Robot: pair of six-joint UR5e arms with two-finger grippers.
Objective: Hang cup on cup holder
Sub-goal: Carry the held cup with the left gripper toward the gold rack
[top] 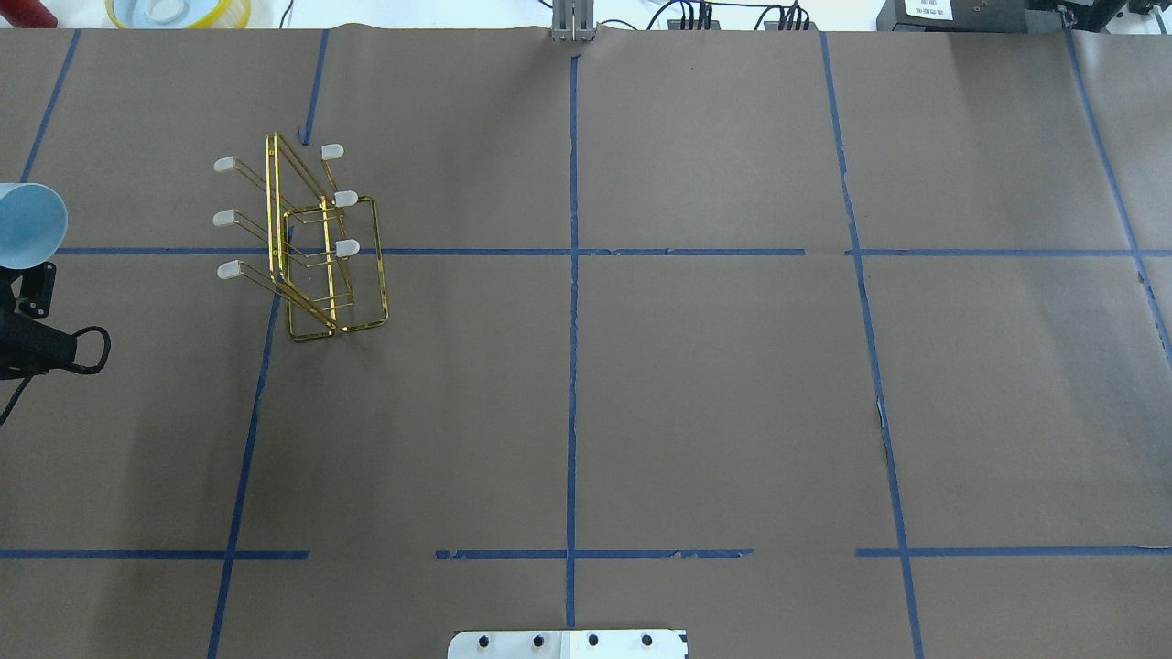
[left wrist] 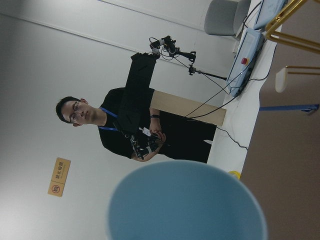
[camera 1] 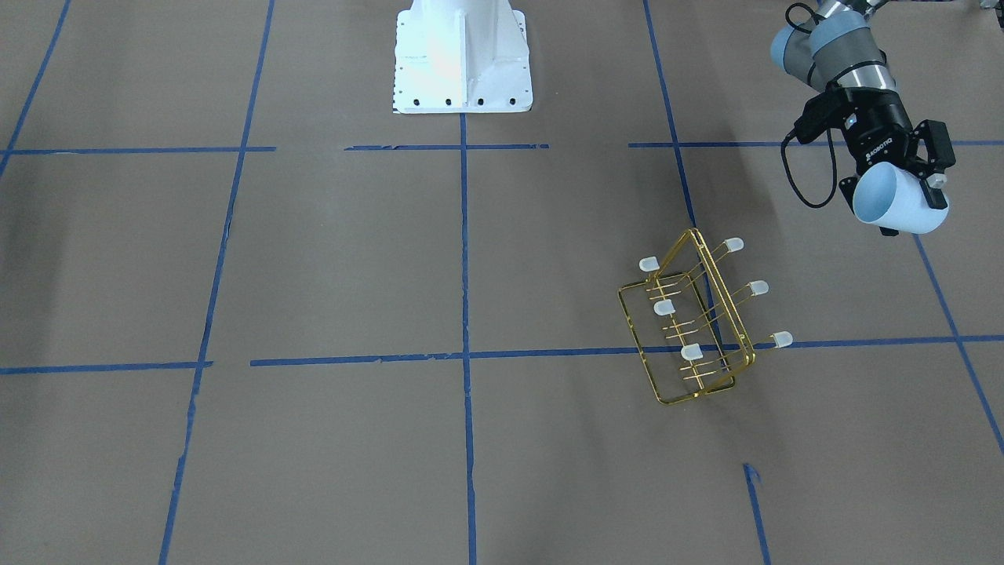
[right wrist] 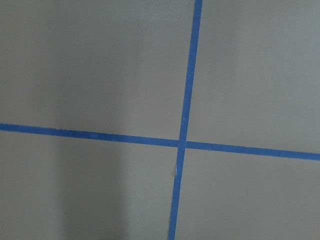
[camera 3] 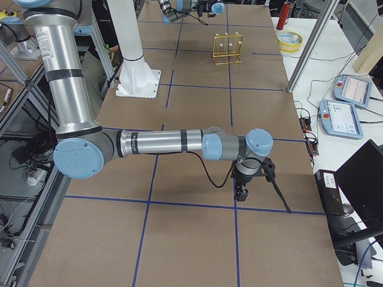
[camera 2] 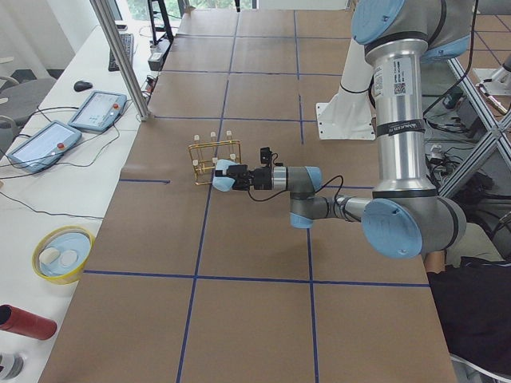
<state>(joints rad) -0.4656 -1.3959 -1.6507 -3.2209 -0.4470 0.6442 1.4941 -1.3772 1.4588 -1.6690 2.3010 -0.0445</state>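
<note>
The cup (camera 1: 890, 200), pale blue, is held on its side above the table in my left gripper (camera 1: 914, 202), which is shut on it. Its open mouth faces the cup holder (camera 1: 698, 322). That gold wire rack stands on the table with white-capped prongs, a short way from the cup and apart from it. From overhead the cup (top: 27, 224) is at the left edge, left of the cup holder (top: 316, 247). The left wrist view shows the cup rim (left wrist: 185, 200) and a prong (left wrist: 295, 37). My right gripper (camera 3: 242, 192) hangs far off above the table; I cannot tell whether it is open or shut.
The white robot base (camera 1: 463, 59) stands at the table's edge. Off the brown mat are a yellow ring with a bowl (camera 2: 60, 254), a red cylinder (camera 2: 24, 321), tablets (camera 2: 96, 110) and a metal post (camera 2: 124, 60). A person (left wrist: 130, 130) stands beyond the table.
</note>
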